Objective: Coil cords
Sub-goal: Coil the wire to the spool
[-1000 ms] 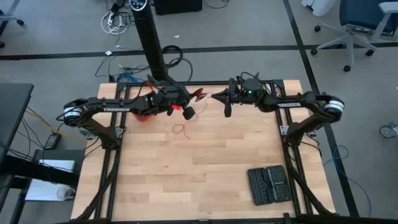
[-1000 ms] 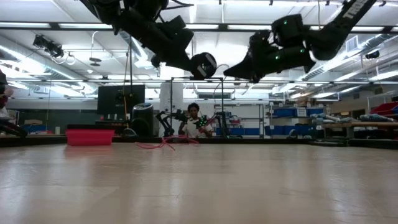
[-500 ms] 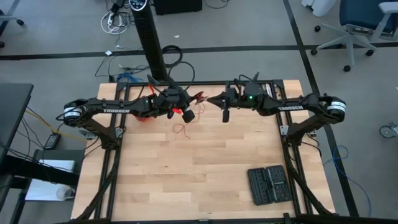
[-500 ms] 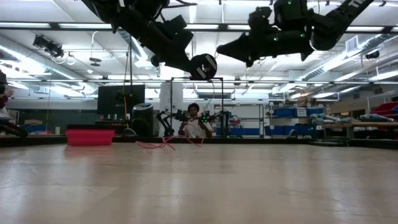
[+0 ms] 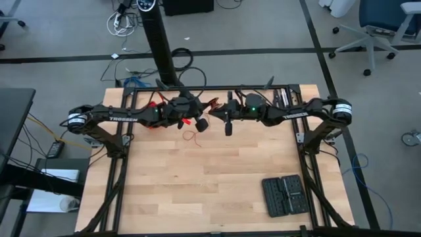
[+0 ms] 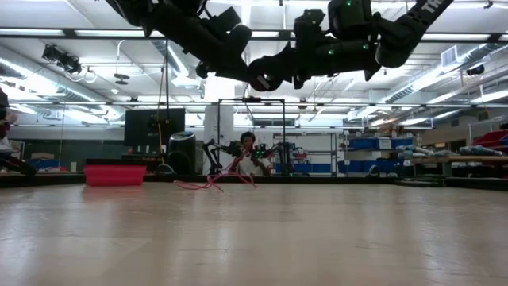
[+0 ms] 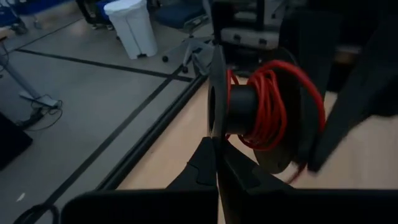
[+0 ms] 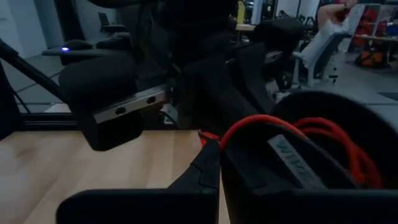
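Observation:
The cord is a thin red wire, partly wound on a black spool [image 7: 261, 112] that is held up over the table's far middle. The wire's free length [image 5: 191, 136] lies loose on the wood below and shows as a low tangle [image 6: 214, 183] in the low view. My left gripper [image 7: 217, 171] is shut on the spool. My right gripper [image 8: 214, 165] has come in from the right, close to the spool [image 8: 336, 143], and is shut on the wire. My left gripper pinches the rim of the spool's near flange [image 7: 214, 134] between its two fingers, coming nearly level from the table's left. The spool is lifted clear of the table, its axis roughly level. My right gripper pinches the red wire [image 8: 208, 138] at its fingertips, coming level from the table's right. From there the wire arcs over [image 8: 261, 119] to the windings on the spool, clear of the table.
A red box [image 5: 152, 122] stands behind my left arm at the far left, also in the low view [image 6: 115, 175]. A black case [image 5: 283, 195] lies at the near right. Bare wood [image 5: 197, 191] fills the middle and near part.
My right gripper has moved toward the table's left and a little up, closing in on the spool, and stays shut. The spool has stayed lifted in my left gripper.

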